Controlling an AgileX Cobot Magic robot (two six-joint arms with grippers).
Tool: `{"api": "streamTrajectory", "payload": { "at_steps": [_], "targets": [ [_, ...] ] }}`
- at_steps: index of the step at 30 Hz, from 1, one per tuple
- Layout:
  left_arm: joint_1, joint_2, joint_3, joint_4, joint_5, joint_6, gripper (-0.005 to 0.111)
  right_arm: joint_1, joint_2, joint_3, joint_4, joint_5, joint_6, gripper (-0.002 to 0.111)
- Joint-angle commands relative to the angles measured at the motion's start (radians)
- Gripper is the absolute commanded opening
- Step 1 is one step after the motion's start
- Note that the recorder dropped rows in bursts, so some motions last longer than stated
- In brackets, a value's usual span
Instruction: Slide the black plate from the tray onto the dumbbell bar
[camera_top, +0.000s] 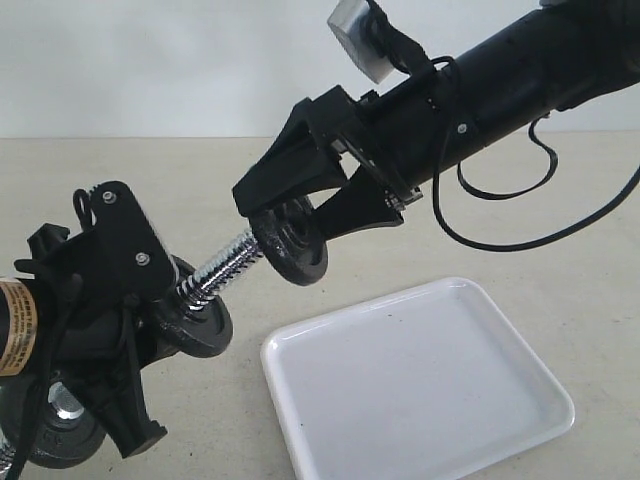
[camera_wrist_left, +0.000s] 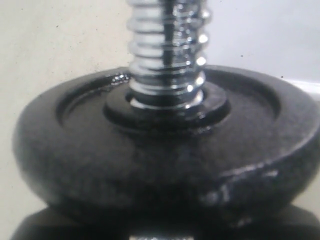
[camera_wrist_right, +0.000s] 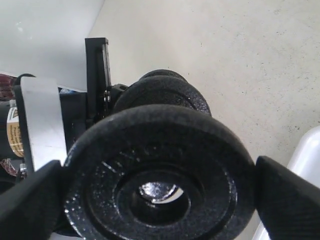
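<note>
Between the right jaws, clamped, the black plate meets the dumbbell bar.

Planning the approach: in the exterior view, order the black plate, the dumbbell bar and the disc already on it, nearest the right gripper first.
1. black plate, between the jaws.
2. dumbbell bar, threaded tip at the plate's hole, just left.
3. mounted disc, farther down the bar, lower left.

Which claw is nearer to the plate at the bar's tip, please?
Right. The right claw grips that plate by its rim at the tip of the bar. The left claw holds the bar lower down, past another plate.
</note>
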Motion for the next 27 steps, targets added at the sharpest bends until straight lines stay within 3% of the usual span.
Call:
{"api": "streamTrajectory", "payload": {
  "at_steps": [1, 14, 27],
  "targets": [
    [-0.002, -0.038, -0.039, 0.106, -0.725, -0.001, 0.004, 0.001, -0.009, -0.012, 0.031, 0.04, -0.014, 0.0],
    [-0.002, -0.038, -0.039, 0.335, -0.743, -0.171, 0.004, 0.038, -0.009, -0.012, 0.037, 0.018, -0.035, 0.0],
    [-0.001, -0.038, -0.039, 0.338, -0.753, -0.174, 0.004, 0.039, -0.009, -0.012, 0.042, 0.04, -0.02, 0.0]
  ]
}}
